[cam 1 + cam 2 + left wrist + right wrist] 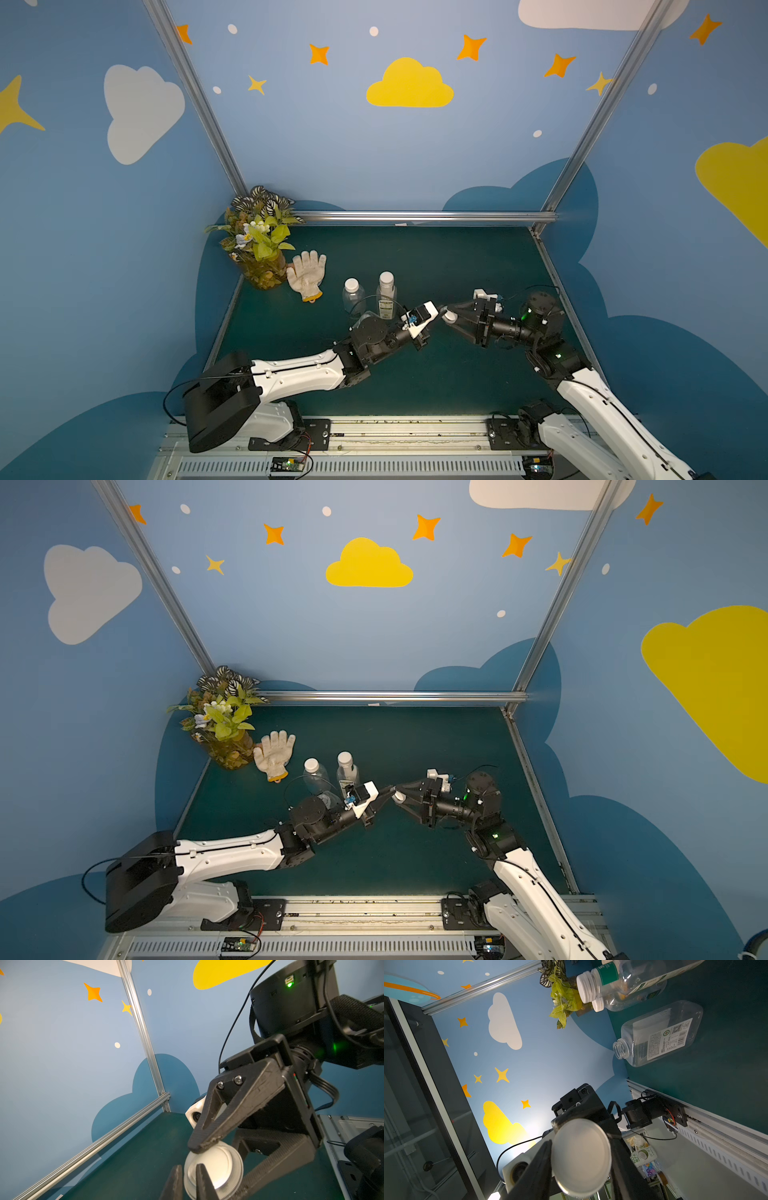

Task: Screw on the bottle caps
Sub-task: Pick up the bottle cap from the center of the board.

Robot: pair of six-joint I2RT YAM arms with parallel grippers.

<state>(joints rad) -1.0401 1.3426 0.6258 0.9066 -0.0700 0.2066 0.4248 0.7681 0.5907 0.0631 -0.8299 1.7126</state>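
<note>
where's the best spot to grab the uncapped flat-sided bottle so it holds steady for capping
Probably mid-body, across the broad flat faces of the flat-sided bottle, coming in level from the side. It stands upright, so that leaves its threaded neck clear for the white cap.

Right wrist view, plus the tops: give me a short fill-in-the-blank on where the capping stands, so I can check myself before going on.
1. Counting the round bottle and the slim bottle, ____ bottles are already capped.
2. The flat-sided bottle has ____ cap on its neck.
3. The loose cap is pinched by the ____ arm's gripper.
4. Beside the plant lies a white ____.
Missing words: two; no; right; glove.
</note>
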